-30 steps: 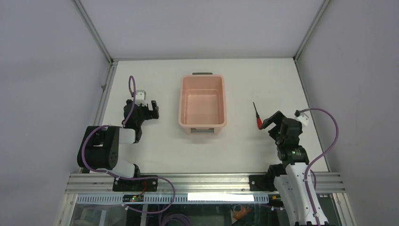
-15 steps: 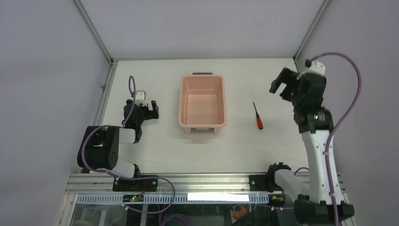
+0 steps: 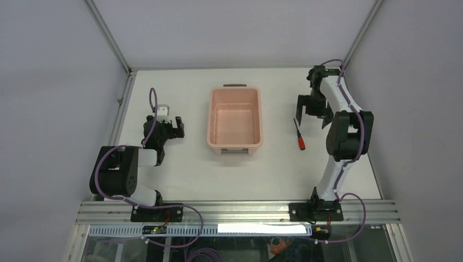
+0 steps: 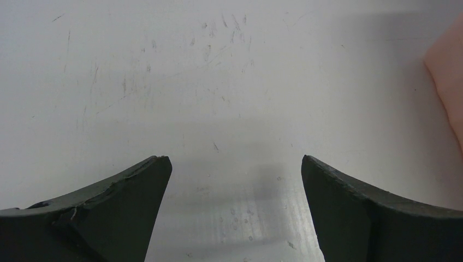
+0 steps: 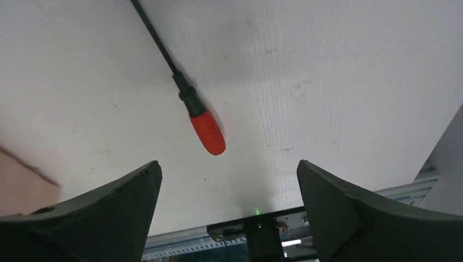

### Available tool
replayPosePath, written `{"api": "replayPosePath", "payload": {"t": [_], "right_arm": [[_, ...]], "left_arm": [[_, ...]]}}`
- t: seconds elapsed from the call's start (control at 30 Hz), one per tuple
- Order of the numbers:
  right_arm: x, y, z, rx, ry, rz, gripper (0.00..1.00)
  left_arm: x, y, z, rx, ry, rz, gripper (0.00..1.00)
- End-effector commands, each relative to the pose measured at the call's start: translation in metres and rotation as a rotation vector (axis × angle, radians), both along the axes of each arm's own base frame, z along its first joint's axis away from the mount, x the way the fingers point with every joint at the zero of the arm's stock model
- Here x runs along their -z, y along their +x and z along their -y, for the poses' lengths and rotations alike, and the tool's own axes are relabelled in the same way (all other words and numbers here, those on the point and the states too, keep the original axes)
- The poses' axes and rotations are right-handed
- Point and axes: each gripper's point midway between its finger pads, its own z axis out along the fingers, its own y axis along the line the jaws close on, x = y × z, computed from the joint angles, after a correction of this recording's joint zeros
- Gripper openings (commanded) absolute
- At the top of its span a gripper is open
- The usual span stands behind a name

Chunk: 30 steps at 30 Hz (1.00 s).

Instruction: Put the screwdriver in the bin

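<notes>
Left arm, folded low at the left side of the white table [image 3: 273, 174]. Left gripper [image 3: 173, 126] sits just above the tabletop and points right toward the bin, with a gap of bare table between them. Its jaws are spread wide and nothing is between them. In the left wrist view the left gripper [image 4: 235, 159] frames only scuffed white surface, with a sliver of the bin [image 4: 447, 71] at the right edge. Bin [image 3: 209, 120]: salmon-pink rectangular tub, centre of the table toward the far side, long axis running near to far, a grey handle at each short end, interior bare. Screwdriver [image 3: 298, 135]: red handle, thin black shaft, lying flat on the table right of the bin and clear of it, outside the tub. Its handle is toward the near side and its tip points far and slightly left. Right arm, reaching up and over toward the far right part of the table. Right gripper [image 3: 311, 112] is just beyond the far tip of the screwdriver, its jaws parted and gripping nothing. In the right wrist view the right gripper [image 5: 227, 164] has its fingers well apart, and the screwdriver [image 5: 206, 130] lies on the table beyond them, untouched.
</notes>
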Motion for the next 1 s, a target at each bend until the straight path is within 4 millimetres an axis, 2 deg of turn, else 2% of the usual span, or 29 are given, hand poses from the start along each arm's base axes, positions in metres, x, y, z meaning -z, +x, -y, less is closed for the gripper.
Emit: {"api": "replayPosePath", "payload": {"t": [0.0, 0.17, 0.3, 0.43, 0.5, 0.53, 0.57, 0.6, 0.67, 0.7, 0.8, 0.97], "right_arm": [[0.03, -0.03, 0.0, -0.035, 0.012, -0.133, 0.96], [0.081, -0.03, -0.009, -0.066, 0.02, -0.191, 0.92], [0.102, -0.028, -0.013, -0.084, 0.0, -0.198, 0.89], [0.115, -0.024, -0.02, -0.115, -0.013, -0.202, 0.83], [0.12, -0.022, -0.023, -0.123, -0.011, -0.204, 0.74], [0.122, -0.021, -0.024, -0.122, -0.009, -0.205, 0.64], [0.124, -0.021, -0.024, -0.124, -0.01, -0.207, 0.49], [0.124, -0.021, -0.023, -0.125, -0.011, -0.206, 0.38], [0.118, -0.021, -0.021, -0.134, -0.02, -0.206, 0.08], [0.11, -0.019, -0.021, -0.136, -0.024, -0.2, 0.0], [0.075, -0.017, -0.02, -0.151, -0.025, -0.177, 0.0], [-0.001, -0.024, -0.017, -0.117, -0.019, -0.168, 0.0]], "left_arm": [[-0.025, 0.016, 0.001, -0.009, -0.019, 0.094, 0.99], [-0.025, 0.016, 0.001, -0.01, -0.018, 0.094, 0.99], [-0.025, 0.016, 0.001, -0.008, -0.019, 0.093, 0.99], [-0.026, 0.016, 0.001, -0.008, -0.019, 0.095, 0.99], [-0.025, 0.016, 0.001, -0.009, -0.018, 0.093, 0.99], [-0.025, 0.016, 0.001, -0.01, -0.018, 0.094, 0.99], [-0.025, 0.016, 0.001, -0.008, -0.019, 0.094, 0.99], [-0.025, 0.016, 0.001, -0.009, -0.019, 0.093, 0.99], [-0.025, 0.015, 0.001, -0.009, -0.019, 0.093, 0.99], [-0.025, 0.016, 0.001, -0.008, -0.019, 0.094, 0.99], [-0.025, 0.016, 0.001, -0.008, -0.019, 0.093, 0.99], [-0.025, 0.016, 0.001, -0.009, -0.018, 0.094, 0.99]]}}
